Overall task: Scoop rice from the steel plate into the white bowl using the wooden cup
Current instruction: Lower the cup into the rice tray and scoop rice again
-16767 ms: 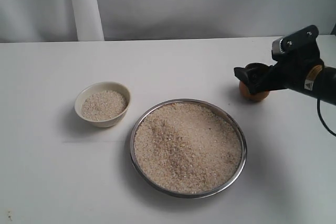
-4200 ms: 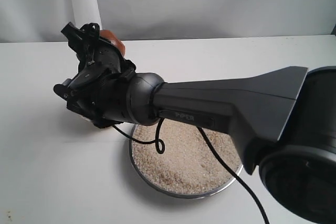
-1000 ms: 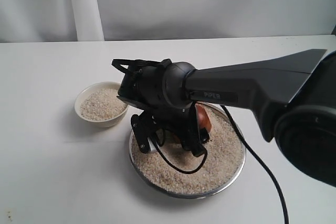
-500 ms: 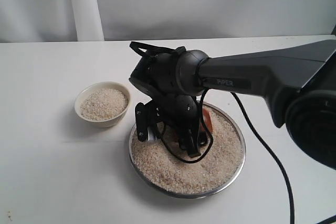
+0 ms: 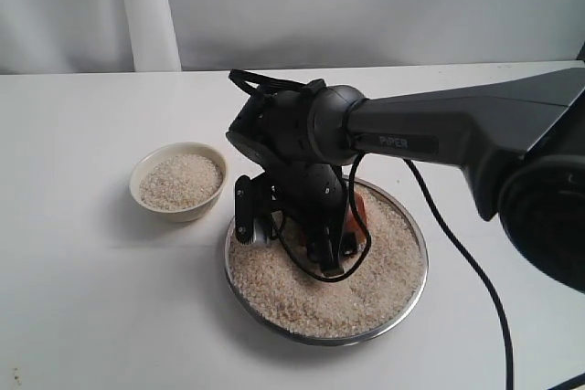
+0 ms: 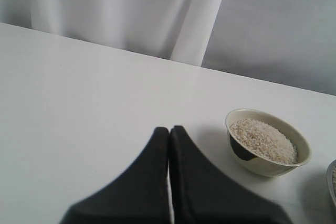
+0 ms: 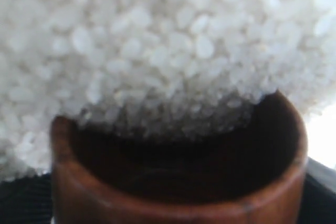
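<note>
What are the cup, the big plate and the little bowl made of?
The wooden cup looks like smooth reddish-brown wood. The steel plate looks like shiny metal, its rim gleaming. The white bowl seems glazed cream ceramic, maybe plastic.

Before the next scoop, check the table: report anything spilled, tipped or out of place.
Nothing stands out. The rice sits in the plate and the bowl, no grains show on the table, and the bowl stands upright. The cup is tipped into the rice, as scooping needs.

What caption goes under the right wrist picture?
Open mouth of the wooden cup pressed into the heaped rice.
</note>
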